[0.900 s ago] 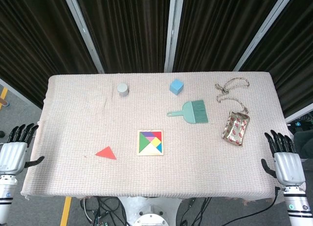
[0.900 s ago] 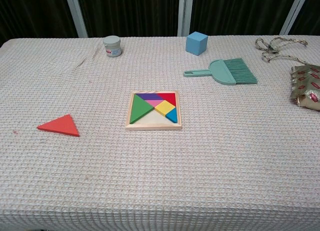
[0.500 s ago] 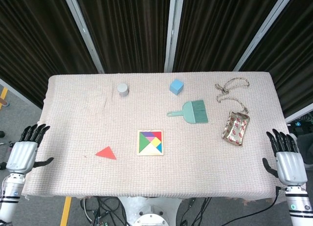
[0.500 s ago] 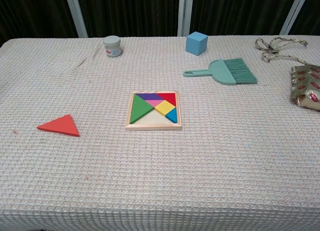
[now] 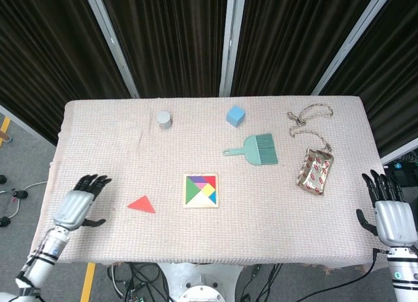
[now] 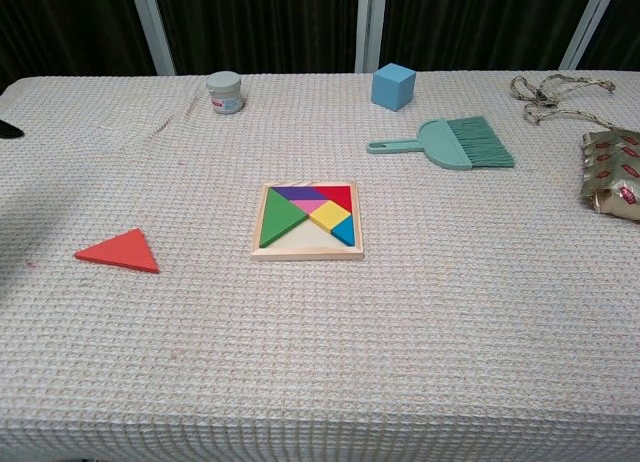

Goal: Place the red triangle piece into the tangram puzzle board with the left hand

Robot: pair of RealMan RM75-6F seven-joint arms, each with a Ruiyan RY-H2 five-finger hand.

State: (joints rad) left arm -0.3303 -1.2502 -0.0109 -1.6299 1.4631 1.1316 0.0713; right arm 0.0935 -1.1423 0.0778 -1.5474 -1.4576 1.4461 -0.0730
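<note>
**Left hand over table edge, red triangle untouched**

Left hand (image 5: 77, 202) sits above the near-left part of the table (image 5: 98, 125), fingers spread, holding nothing. It's to the left of the red triangle piece (image 5: 142, 204), near but not touching. In the chest view only a dark fingertip shows at the far left edge.

Right hand (image 5: 390, 216) is off the table's near-right corner, fingers extended and apart, holding nothing. Not visible in the chest view.

Red triangle piece lies flat on the cloth, left of the tangram puzzle board (image 5: 200, 190), clear gap between them. Chest view shows it the same way: triangle (image 6: 120, 251) well left of the board (image 6: 306, 220).

Board is roughly table centre, wooden frame. Pieces inside: green triangle at left, purple and red along the top, yellow in the middle, blue at right. Bare wood shows along the bottom of the tray, a triangle-shaped vacancy.

Other stuff on the table:
- small white jar (image 5: 164, 119) with a grey lid, far left of centre
- light blue cube (image 5: 235, 116), far side, right of the jar
- teal hand brush (image 5: 255, 149), between cube and board, handle pointing left
- coiled rope (image 5: 307, 119), far right
- silver foil packet with red print (image 5: 315, 172), just on the near side of the rope

Cloth is a beige waffle weave covering the whole top.
</note>
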